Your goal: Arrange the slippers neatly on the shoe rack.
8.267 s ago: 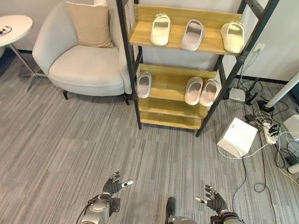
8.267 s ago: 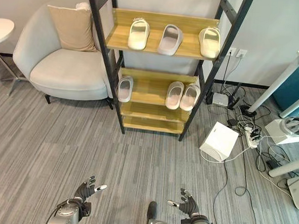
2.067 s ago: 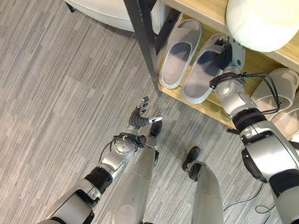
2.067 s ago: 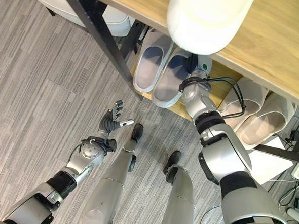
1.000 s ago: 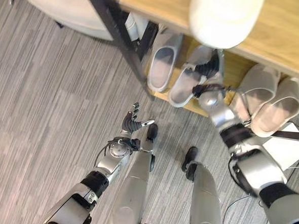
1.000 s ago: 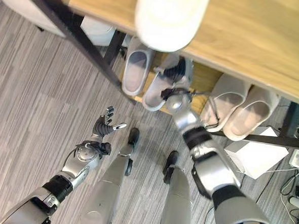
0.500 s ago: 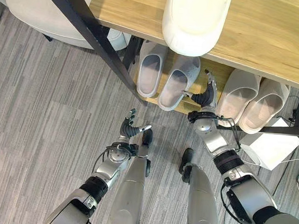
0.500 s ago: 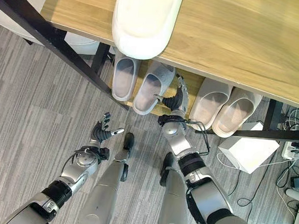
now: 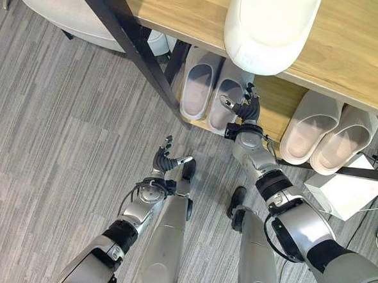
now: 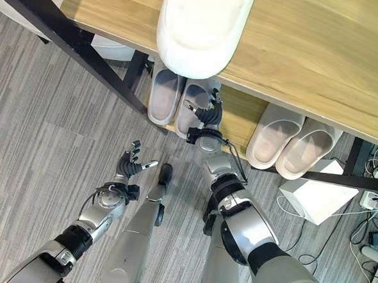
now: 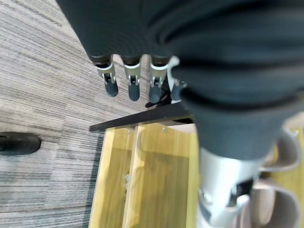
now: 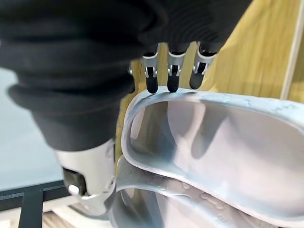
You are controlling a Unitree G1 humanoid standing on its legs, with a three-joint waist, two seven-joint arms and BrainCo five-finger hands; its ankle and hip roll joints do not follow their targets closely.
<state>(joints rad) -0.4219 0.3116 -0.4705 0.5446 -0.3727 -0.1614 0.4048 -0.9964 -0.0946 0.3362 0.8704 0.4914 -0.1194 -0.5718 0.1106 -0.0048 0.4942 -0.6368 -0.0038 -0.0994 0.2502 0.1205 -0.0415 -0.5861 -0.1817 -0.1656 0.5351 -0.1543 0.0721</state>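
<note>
Two grey slippers lie side by side on the shoe rack's low shelf (image 9: 277,108), the left one (image 9: 197,91) and the right one (image 9: 223,104). My right hand (image 9: 246,113) is open, its straight fingers (image 12: 170,78) resting on the right grey slipper's rim (image 12: 213,142), with the other grey slipper (image 12: 156,204) pressed beside it. A beige pair (image 9: 308,126) (image 9: 344,143) sits further right on the same shelf. A white slipper (image 9: 270,24) overhangs the upper shelf's edge. My left hand (image 9: 165,162) hangs open over the floor, holding nothing.
A black slanted frame post (image 9: 137,48) borders the shelf on the left, with a white armchair (image 9: 56,5) behind it. A white box (image 9: 340,189) and a power strip with cables (image 10: 373,201) lie on the floor at the right. Grey carpet spreads out to the left.
My right hand has moved left from the gap between the two pairs onto the right grey slipper, which now lies closer and more parallel to its mate. The camera shifted slightly.
</note>
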